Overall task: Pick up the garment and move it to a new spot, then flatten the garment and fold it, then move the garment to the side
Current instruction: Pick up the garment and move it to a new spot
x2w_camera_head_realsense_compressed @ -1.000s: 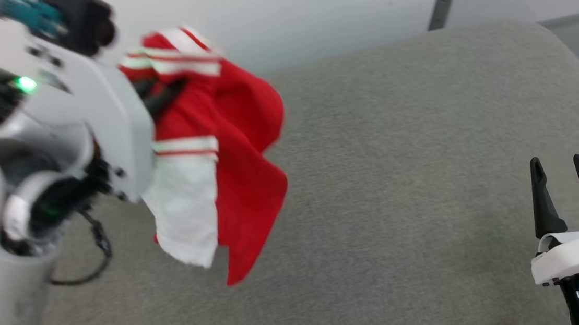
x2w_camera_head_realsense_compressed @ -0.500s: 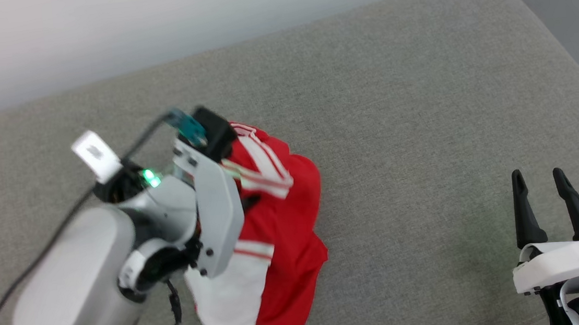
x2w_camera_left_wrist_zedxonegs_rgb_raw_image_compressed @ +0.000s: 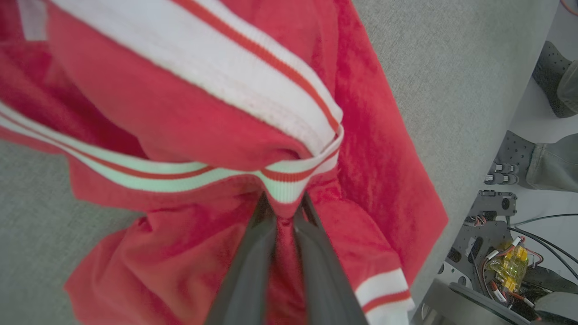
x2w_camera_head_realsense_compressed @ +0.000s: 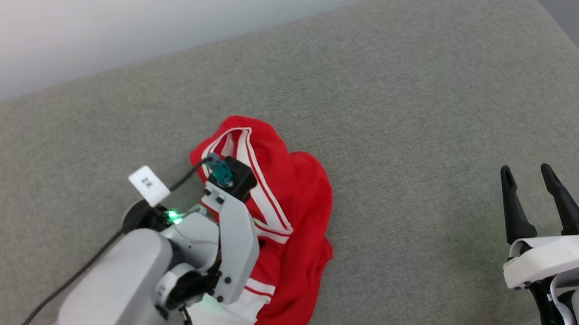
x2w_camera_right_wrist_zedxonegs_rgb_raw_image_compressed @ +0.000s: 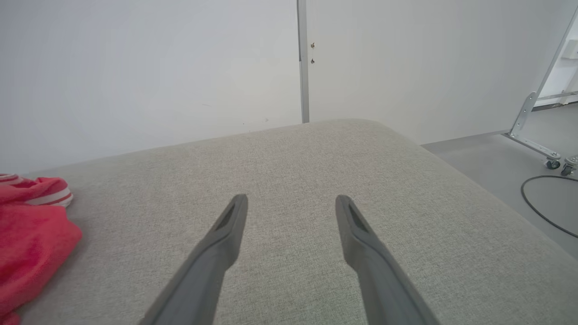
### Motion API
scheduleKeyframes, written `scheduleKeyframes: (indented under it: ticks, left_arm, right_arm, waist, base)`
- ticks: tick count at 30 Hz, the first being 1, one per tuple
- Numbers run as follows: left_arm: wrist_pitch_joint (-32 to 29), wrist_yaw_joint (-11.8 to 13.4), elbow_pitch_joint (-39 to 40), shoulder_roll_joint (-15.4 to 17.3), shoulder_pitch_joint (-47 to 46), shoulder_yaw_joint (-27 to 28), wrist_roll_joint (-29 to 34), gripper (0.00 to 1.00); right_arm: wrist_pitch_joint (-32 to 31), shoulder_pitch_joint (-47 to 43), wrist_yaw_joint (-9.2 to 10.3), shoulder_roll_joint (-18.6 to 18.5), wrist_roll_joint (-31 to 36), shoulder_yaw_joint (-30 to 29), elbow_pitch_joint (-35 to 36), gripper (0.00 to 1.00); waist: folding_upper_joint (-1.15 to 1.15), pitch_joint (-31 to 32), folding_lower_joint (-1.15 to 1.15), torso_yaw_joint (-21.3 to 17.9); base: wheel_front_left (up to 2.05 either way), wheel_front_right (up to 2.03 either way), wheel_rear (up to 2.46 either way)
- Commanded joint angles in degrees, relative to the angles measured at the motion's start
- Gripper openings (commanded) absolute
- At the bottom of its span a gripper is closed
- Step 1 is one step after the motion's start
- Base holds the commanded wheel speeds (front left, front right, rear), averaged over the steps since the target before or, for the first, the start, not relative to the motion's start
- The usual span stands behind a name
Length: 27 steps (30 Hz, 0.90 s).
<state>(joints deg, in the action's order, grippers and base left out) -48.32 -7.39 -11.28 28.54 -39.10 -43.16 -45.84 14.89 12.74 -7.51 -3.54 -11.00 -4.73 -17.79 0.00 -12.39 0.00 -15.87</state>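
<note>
While the left gripper (x2w_camera_left_wrist_zedxonegs_rgb_raw_image_compressed: 284, 210) pinches a fold of the garment (x2w_camera_head_realsense_compressed: 300, 198) at its striped trim, the crumpled red jersey lies on the grey cushion (x2w_camera_head_realsense_compressed: 420, 93), lower centre-left of the head view. At lower right, the right gripper (x2w_camera_head_realsense_compressed: 525, 170) hovers with fingers spread, holding nothing.

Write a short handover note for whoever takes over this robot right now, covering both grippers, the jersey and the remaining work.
Left gripper: jaws shut on the striped trim of the red jersey shirt with white sleeves.
Right gripper: open, empty, over the grey fabric cushion.
Shirt: crumpled heap on the cushion; it hung in the air a second ago.
Done: picked up, set down.
Left: release, flatten, fold, move aside.
</note>
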Motion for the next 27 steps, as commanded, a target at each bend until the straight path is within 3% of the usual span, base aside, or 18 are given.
scheduleKeyframes:
  ticks: [1,2,4,6,14,22,27]
  left_arm:
    - [0.3,-0.1,-0.2,-0.2,-0.5,-0.3,-0.1,0.16]
    - [1.1,-0.1,-0.7,-0.3,-0.7,-1.0,-0.6,0.35]
    - [2.3,-0.1,-1.8,-0.4,-1.1,-2.3,-1.3,0.51]
    - [3.6,-0.1,-2.7,-0.5,-1.7,-2.7,-2.1,1.0]
    - [7.6,-0.1,-3.3,-0.4,-3.6,-3.9,-3.9,1.0]
    - [12.7,0.4,-1.7,1.2,-1.3,-1.4,-5.8,1.0]
    - [19.2,1.6,0.4,2.9,1.8,1.7,-5.7,1.0]
  right_arm:
    - [0.3,0.6,0.04,0.1,-0.3,0.2,-0.1,1.0]
    - [0.3,0.6,0.04,0.1,-0.4,0.3,-0.1,1.0]
    - [0.3,0.7,0.04,0.0,-0.4,0.4,-0.3,1.0]
    - [0.3,0.6,0.04,0.0,-0.2,0.3,-0.3,1.0]
    - [0.3,-0.7,0.04,-1.1,-0.5,0.7,-0.4,1.0]
    - [-0.5,-2.4,0.04,-2.6,-0.7,1.8,-0.5,1.0]
    - [-1.4,-4.2,0.04,-3.1,-0.6,2.6,0.3,1.0]
  waist:
    - [0.0,0.1,0.0,0.2]
    - [0.0,0.1,0.0,0.4]
    - [0.0,0.3,0.0,0.7]
    - [0.0,0.6,0.0,1.2]
    - [0.0,3.6,0.0,4.3]
    - [0.0,8.9,0.0,8.0]
    - [0.0,12.3,0.0,10.2]
  base:
    - [0.0,0.0,0.0]
    - [0.0,0.0,0.0]
    - [0.0,0.0,0.0]
    - [0.0,0.0,0.0]
    - [0.0,0.0,0.0]
    - [0.0,0.0,0.0]
    - [0.0,0.0,0.0]
